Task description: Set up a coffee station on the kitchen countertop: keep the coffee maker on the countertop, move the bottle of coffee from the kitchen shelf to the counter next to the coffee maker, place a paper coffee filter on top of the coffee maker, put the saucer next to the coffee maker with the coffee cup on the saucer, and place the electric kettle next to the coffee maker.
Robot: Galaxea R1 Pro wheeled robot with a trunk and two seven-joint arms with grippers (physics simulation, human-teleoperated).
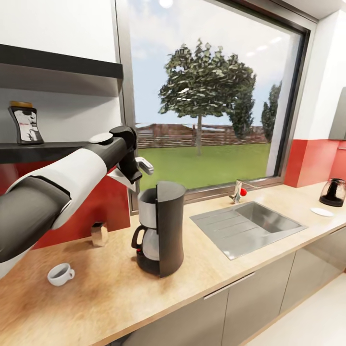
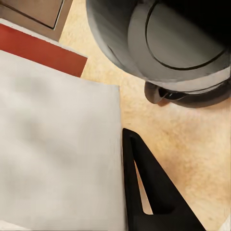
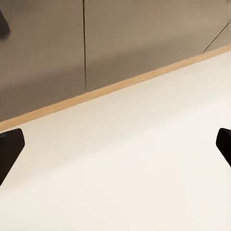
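Between the left gripper's (image 1: 137, 169) closed-down fingers, held the paper coffee filter (image 1: 119, 179) by one edge, just beside and slightly above the coffee maker (image 1: 161, 226). Judged it featherlight, floppy and easily creased; best pinched lightly at the rim. Saw open air over the machine's top, with wall and window frame close behind. Noted right gripper (image 3: 115, 144) spread wide, holding nothing, floor beneath it.

Left arm (image 1: 62, 185) glossy black with a white sleeve band.

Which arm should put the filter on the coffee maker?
Left. Its gripper already holds the paper coffee filter just above the coffee maker; the right gripper faces the floor.
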